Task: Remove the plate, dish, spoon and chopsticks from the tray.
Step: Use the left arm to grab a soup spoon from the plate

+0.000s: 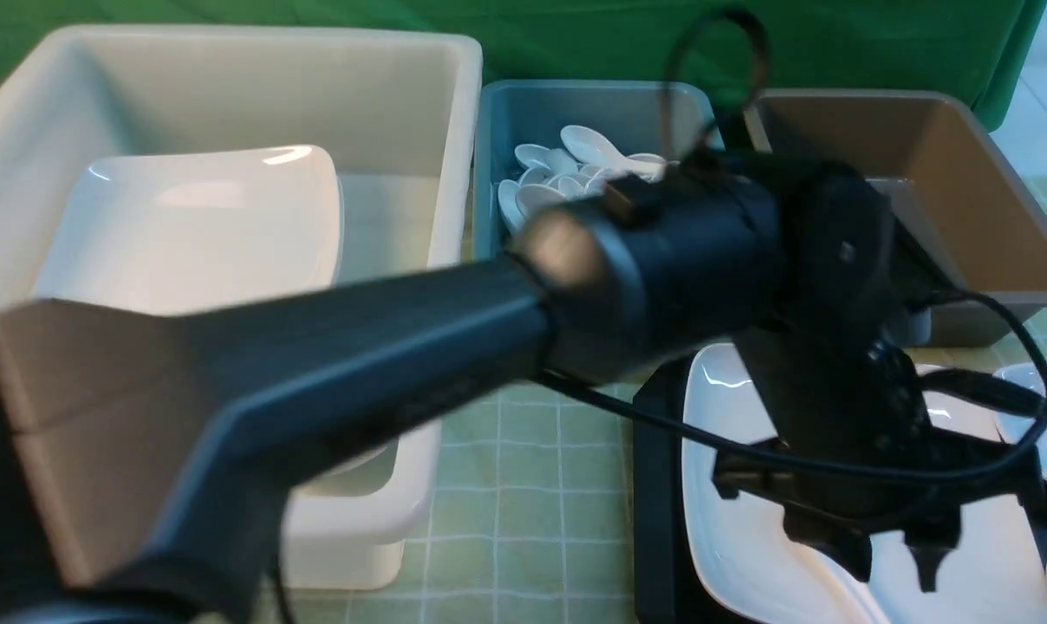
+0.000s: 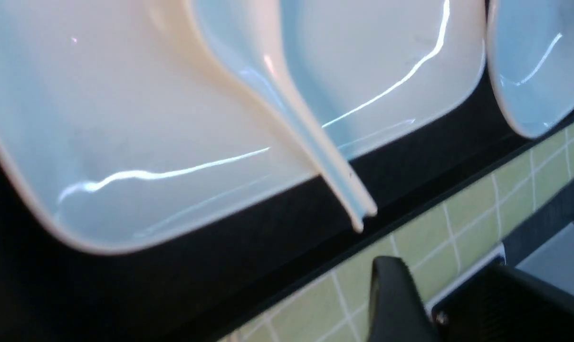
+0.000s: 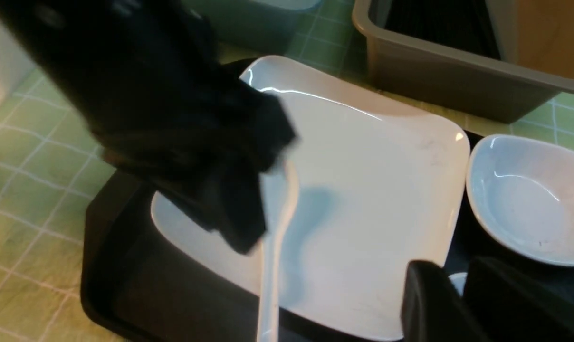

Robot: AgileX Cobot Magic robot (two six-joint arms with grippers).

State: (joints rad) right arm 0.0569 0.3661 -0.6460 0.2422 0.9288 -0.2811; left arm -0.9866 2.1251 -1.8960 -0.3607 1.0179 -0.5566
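Note:
The large white plate (image 1: 731,537) lies on the black tray (image 1: 653,485). The white spoon (image 3: 275,247) lies in the plate with its handle over the rim (image 2: 287,109). My left gripper (image 1: 889,563) hangs just above the plate, its jaws a little apart and empty; in its own view (image 2: 446,256) the plate (image 2: 101,118) and tray (image 2: 173,285) fill most of the frame. My right gripper (image 3: 463,270) hovers over the tray beside the plate (image 3: 372,190), fingers nearly together, holding nothing. A small white dish (image 3: 529,199) sits on the tray next to the plate. No chopsticks show on the tray.
A cream tub (image 1: 229,78) at back left holds another large plate (image 1: 194,225). A teal tub (image 1: 593,113) holds several spoons. A brown tub (image 1: 922,191) stands behind the tray. More small dishes (image 1: 1043,433) lie at the right. The cloth (image 1: 523,485) is green checked.

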